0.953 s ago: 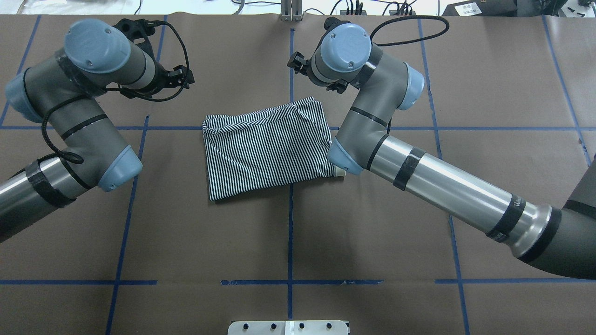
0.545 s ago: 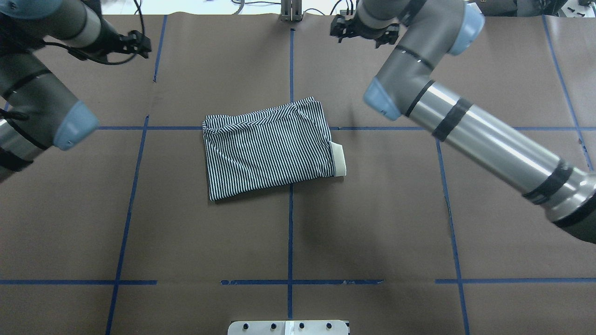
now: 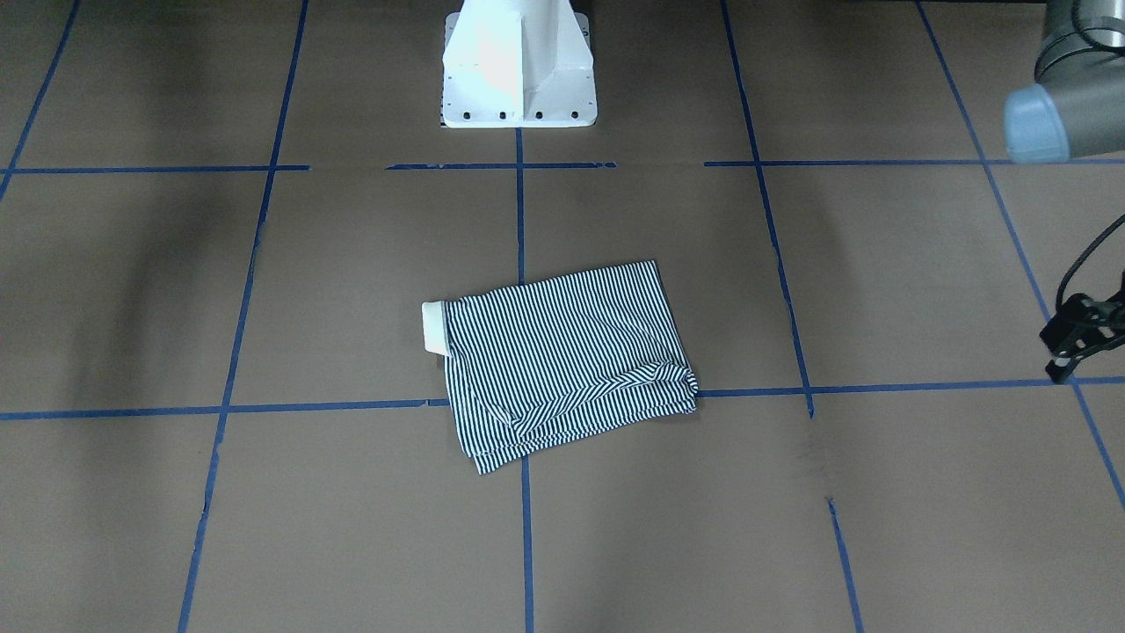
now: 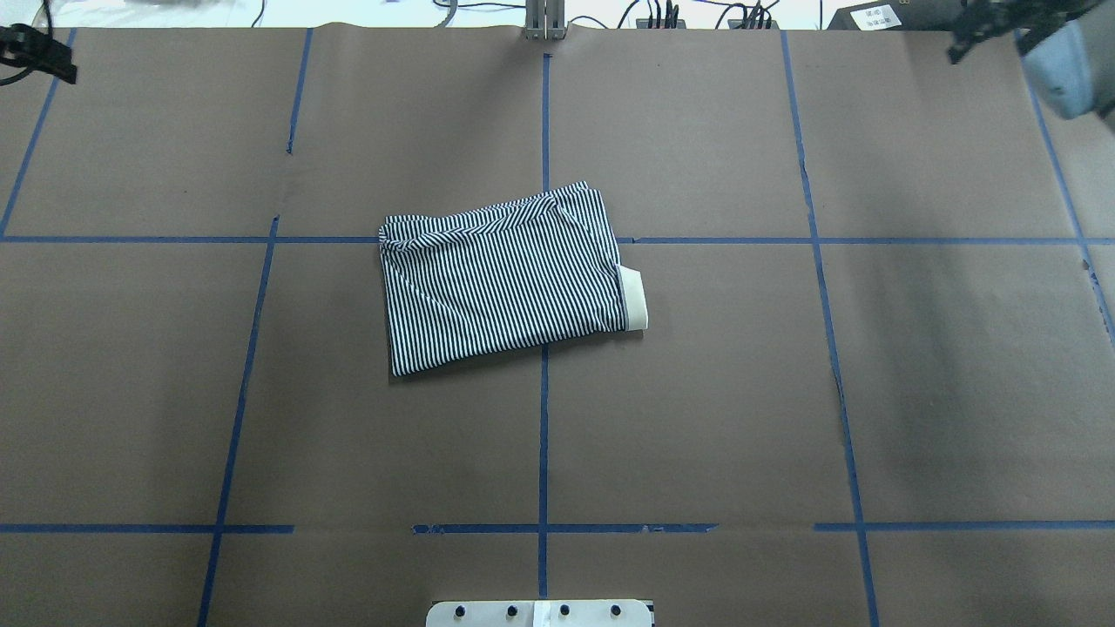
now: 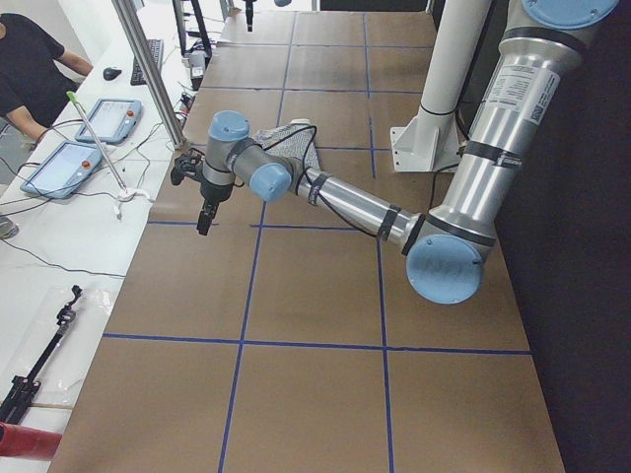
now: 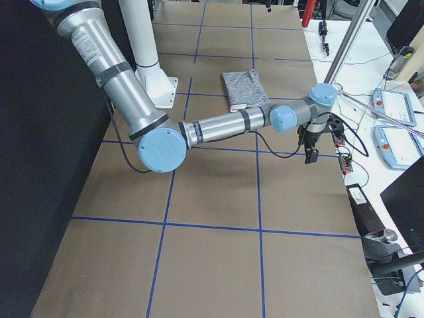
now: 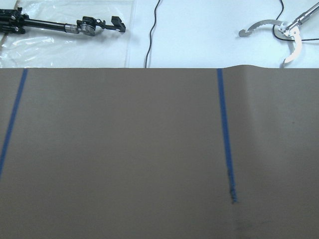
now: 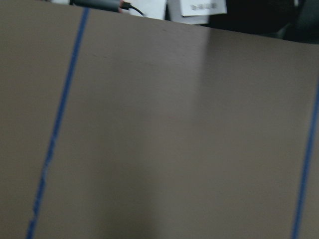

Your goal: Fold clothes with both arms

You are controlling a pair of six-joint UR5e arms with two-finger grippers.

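The clothes are one folded navy-and-white striped shirt point(image 4: 505, 279) lying flat mid-table, its white collar point(image 4: 634, 298) sticking out at one end; the shirt point(image 3: 567, 360) also shows in the front view. Both arms are pulled far away from it. My left gripper point(image 3: 1077, 338) hangs over the table's far left part and peeks in at the overhead view's top-left corner point(image 4: 35, 52). Only a black bit of my right gripper point(image 4: 984, 26) shows at the top right; in the right side view it point(image 6: 310, 149) hangs near the table edge. Neither holds cloth, and I cannot tell whether either is open or shut.
The white pedestal base point(image 3: 518, 70) stands at the robot's edge. Blue tape lines grid the brown paper. A white bench beyond the far edge carries tablets point(image 5: 108, 118), cables and tools, with a person point(image 5: 25, 59) seated there.
Both arms swung up and outward from beside the shirt to the far corners. The shirt has not moved.
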